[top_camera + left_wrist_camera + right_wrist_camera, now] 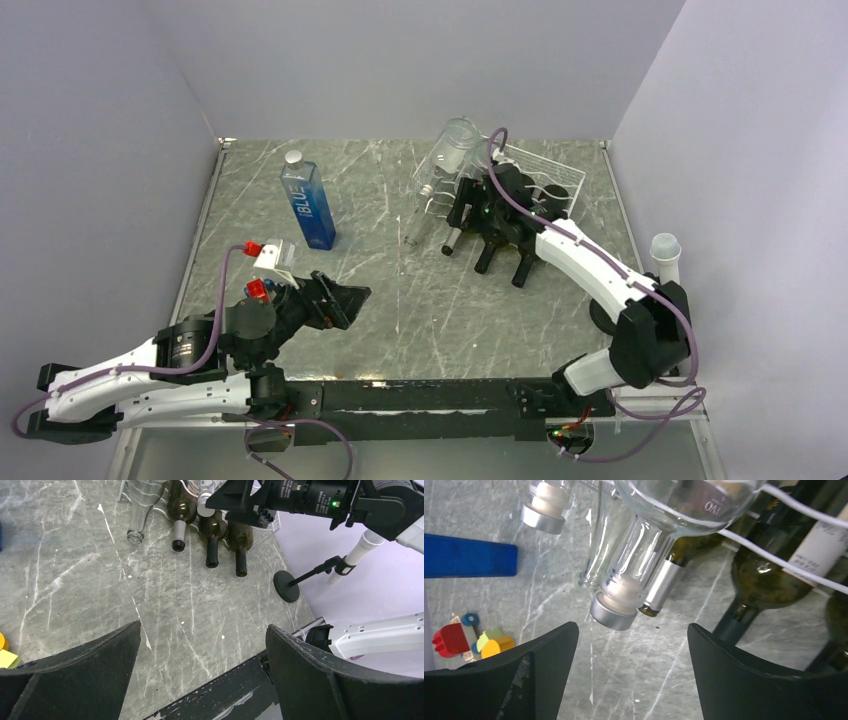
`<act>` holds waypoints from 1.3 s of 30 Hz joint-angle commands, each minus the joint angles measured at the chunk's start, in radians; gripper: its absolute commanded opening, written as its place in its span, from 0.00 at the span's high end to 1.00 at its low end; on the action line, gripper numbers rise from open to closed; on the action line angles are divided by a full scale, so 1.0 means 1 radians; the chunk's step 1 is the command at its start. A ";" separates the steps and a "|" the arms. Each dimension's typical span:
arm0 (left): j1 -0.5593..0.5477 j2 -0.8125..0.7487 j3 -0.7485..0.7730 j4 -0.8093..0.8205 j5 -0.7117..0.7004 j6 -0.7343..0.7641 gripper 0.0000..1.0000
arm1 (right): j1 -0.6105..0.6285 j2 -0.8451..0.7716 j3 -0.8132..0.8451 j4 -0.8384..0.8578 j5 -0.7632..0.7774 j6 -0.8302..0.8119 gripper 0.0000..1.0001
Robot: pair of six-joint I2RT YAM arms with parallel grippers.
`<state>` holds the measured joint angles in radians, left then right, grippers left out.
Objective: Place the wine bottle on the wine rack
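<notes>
Because the right arm crosses it in the top view, the wine rack [562, 178] at the far right of the table [400, 300] shows only in part. The clear wine bottle [684, 502] lies on the rack, neck sloping down, beside dark bottles [764, 575]; its groove cannot be told. The right gripper [631, 632] is open near the bottle's stoppered neck, holding nothing. The left gripper [203, 630] is spread wide and empty.

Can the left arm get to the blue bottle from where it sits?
Probably yes. The blue bottle stands upright on bare table just ahead of the left gripper, whose jaws are open. Only the toy blocks lie close, beside the path rather than across it.
</notes>
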<state>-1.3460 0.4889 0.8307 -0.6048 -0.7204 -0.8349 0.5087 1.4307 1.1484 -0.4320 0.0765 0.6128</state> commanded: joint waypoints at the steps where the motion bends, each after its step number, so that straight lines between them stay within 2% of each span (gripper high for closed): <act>1: -0.004 -0.007 0.015 0.003 -0.003 -0.018 0.01 | -0.009 0.034 0.034 0.071 -0.069 0.095 0.18; 3: -0.004 -0.016 0.010 0.001 -0.003 -0.019 0.01 | -0.007 0.045 0.031 0.081 -0.040 0.126 0.29; 9: -0.004 -0.034 -0.001 0.003 -0.006 -0.014 0.01 | -0.007 0.111 0.072 0.090 -0.003 0.176 0.37; 11: -0.004 -0.034 0.003 -0.004 -0.007 -0.013 0.01 | -0.007 0.135 0.077 0.105 -0.005 0.182 0.49; 15: -0.004 -0.034 0.014 -0.031 -0.013 -0.027 0.01 | -0.007 0.184 0.097 0.107 -0.025 0.183 0.82; 18: -0.004 -0.039 0.011 -0.030 -0.009 -0.024 0.01 | -0.006 0.210 0.104 0.111 -0.040 0.188 0.98; 39: -0.004 -0.042 0.010 -0.038 -0.014 -0.033 0.01 | -0.087 0.246 0.223 0.039 -0.041 0.038 1.00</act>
<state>-1.3460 0.4530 0.8307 -0.6556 -0.7235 -0.8593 0.4503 1.6630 1.3048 -0.4618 0.0277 0.7521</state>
